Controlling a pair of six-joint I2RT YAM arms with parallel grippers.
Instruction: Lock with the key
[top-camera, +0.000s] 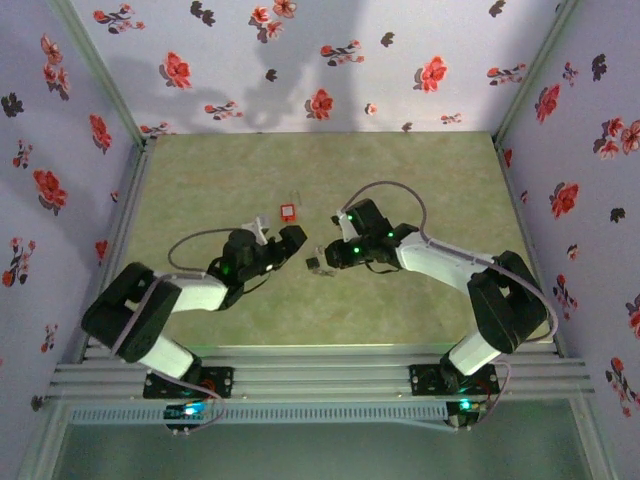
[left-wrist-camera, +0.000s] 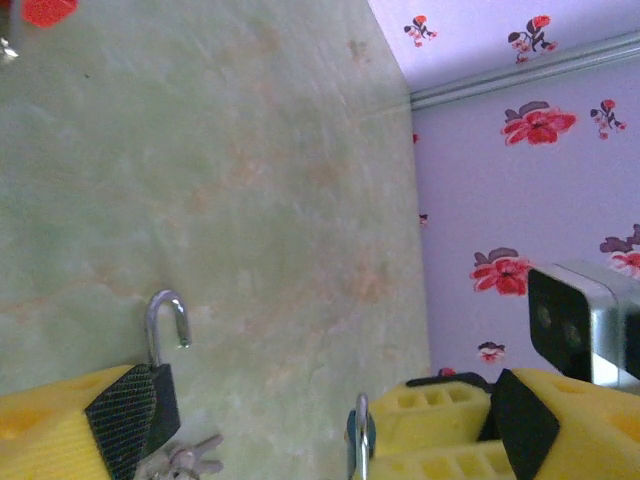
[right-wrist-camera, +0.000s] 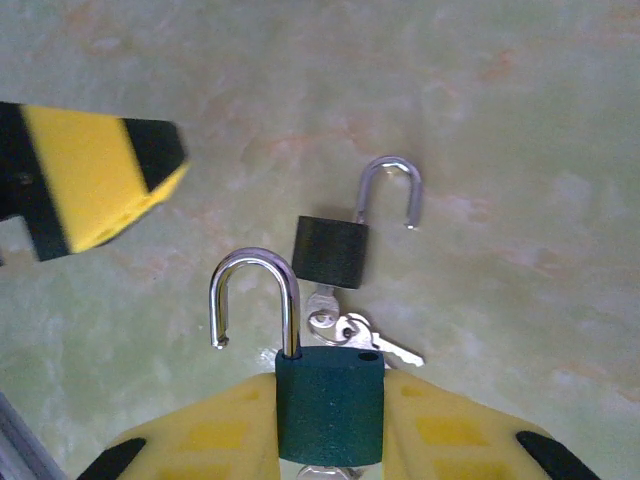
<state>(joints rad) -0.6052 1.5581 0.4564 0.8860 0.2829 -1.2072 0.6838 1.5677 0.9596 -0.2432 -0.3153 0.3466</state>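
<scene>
Key (right-wrist-camera: 345, 325) lies flat on the table (right-wrist-camera: 500, 120) at the base of the black padlock (right-wrist-camera: 330, 250), possibly seated in its keyhole; we can't tell. Right gripper (right-wrist-camera: 330, 440) clamps the green padlock (right-wrist-camera: 330, 400), shackle up and open. Left gripper (left-wrist-camera: 300, 420) stands wide and empty, one finger just beside the black padlock. We judge we're at the green padlock's handover from right to left. The next move needs the left gripper to close on that padlock before the right one opens.

Cropped by the right wrist view's bottom edge: key at the base of the green padlock (right-wrist-camera: 329, 400), keyhole unseen. Blurred at left there: a yellow finger (right-wrist-camera: 95, 175) of the left gripper (left-wrist-camera: 315, 400). In the left wrist view, black padlock (left-wrist-camera: 160, 395) half hidden behind a finger, keys (left-wrist-camera: 185, 462) cut at the bottom edge, red padlock (left-wrist-camera: 45, 10) cropped by the corner. From above, keys too small to tell from their lock.
</scene>
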